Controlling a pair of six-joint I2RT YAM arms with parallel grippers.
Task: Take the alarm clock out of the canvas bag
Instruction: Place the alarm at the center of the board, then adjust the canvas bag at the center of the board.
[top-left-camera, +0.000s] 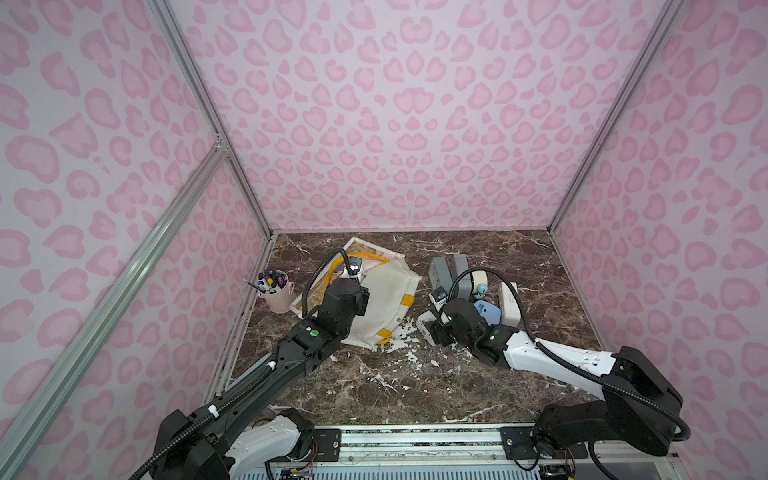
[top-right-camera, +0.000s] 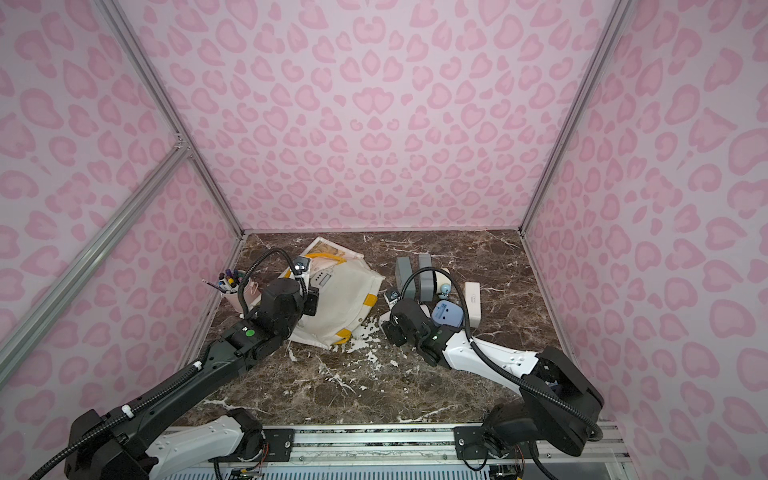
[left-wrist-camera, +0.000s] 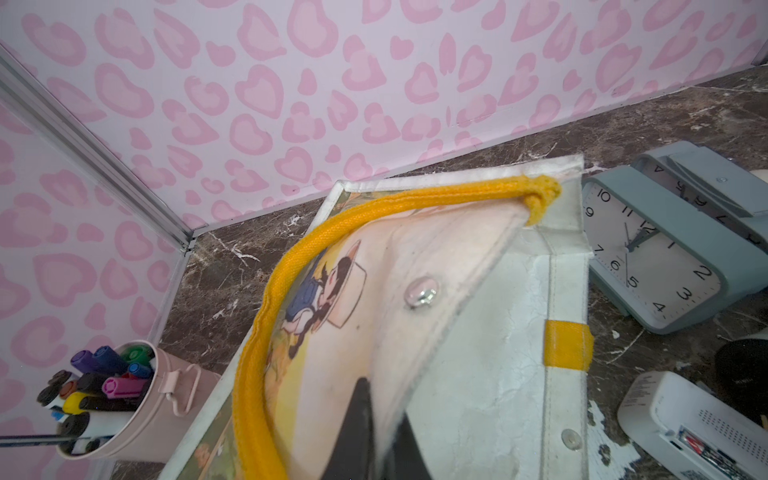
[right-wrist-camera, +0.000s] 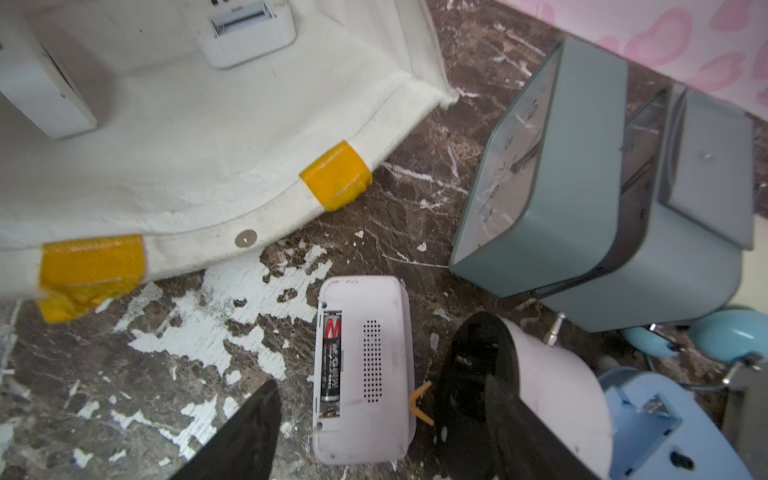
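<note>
Straddling the white alarm clock (right-wrist-camera: 365, 365) widthwise, our right fingers (right-wrist-camera: 249, 436) stand apart; our left fingers (left-wrist-camera: 359, 432) clamp the canvas bag (left-wrist-camera: 478, 374).

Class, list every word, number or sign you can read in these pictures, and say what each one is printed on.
"10", "11", "12", "2", "3", "4", "5": dial of the grey-blue alarm clock.
"M": red band of the battery in the back of the white clock.
Small print on the battery: blurred.
Label on the white box: too small to read.
</note>
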